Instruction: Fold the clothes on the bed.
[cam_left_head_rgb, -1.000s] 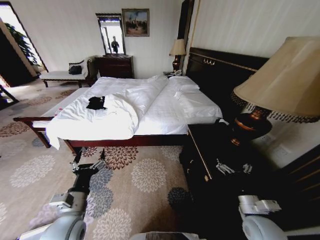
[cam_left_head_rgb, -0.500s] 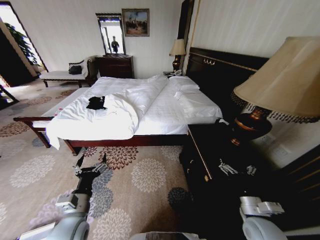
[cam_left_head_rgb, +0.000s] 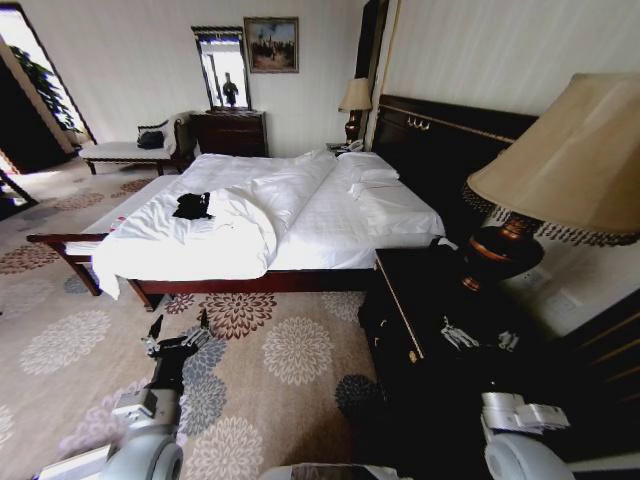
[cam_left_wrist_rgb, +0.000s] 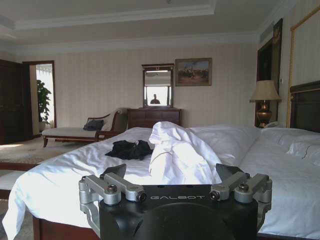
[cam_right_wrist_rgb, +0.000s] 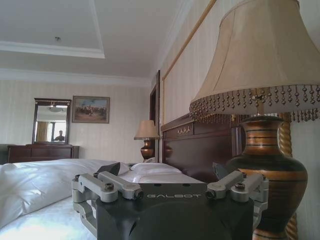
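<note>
The clothes, a crumpled black T-shirt (cam_left_head_rgb: 190, 206) (cam_left_wrist_rgb: 129, 149), lie on the white bed (cam_left_head_rgb: 330, 225) (cam_left_wrist_rgb: 55, 175) near its foot, beside a bunched white duvet (cam_left_head_rgb: 240, 235) (cam_left_wrist_rgb: 177, 152). My left gripper (cam_left_head_rgb: 180, 328) (cam_left_wrist_rgb: 172, 172) hangs open over the carpet, well short of the bed's side rail, and faces the shirt. Off to the right, my right gripper (cam_left_head_rgb: 473, 336) (cam_right_wrist_rgb: 165, 172) is open above the dark nightstand (cam_left_head_rgb: 420, 300), close to a table lamp (cam_left_head_rgb: 560, 170) (cam_right_wrist_rgb: 265, 150). Both grippers hold nothing.
Flowered carpet (cam_left_head_rgb: 290, 350) lies between me and the bed. A tall dark headboard (cam_left_head_rgb: 440, 140) runs along the right wall. At the far wall stand a dresser with a mirror (cam_left_head_rgb: 228, 125), a white bench with a small dark bag (cam_left_head_rgb: 150, 140), and a second lamp (cam_left_head_rgb: 355, 100).
My left arm has drawn back and down a little over the carpet. The right gripper has shifted slightly by the nightstand. The shirt and bed have not moved.
</note>
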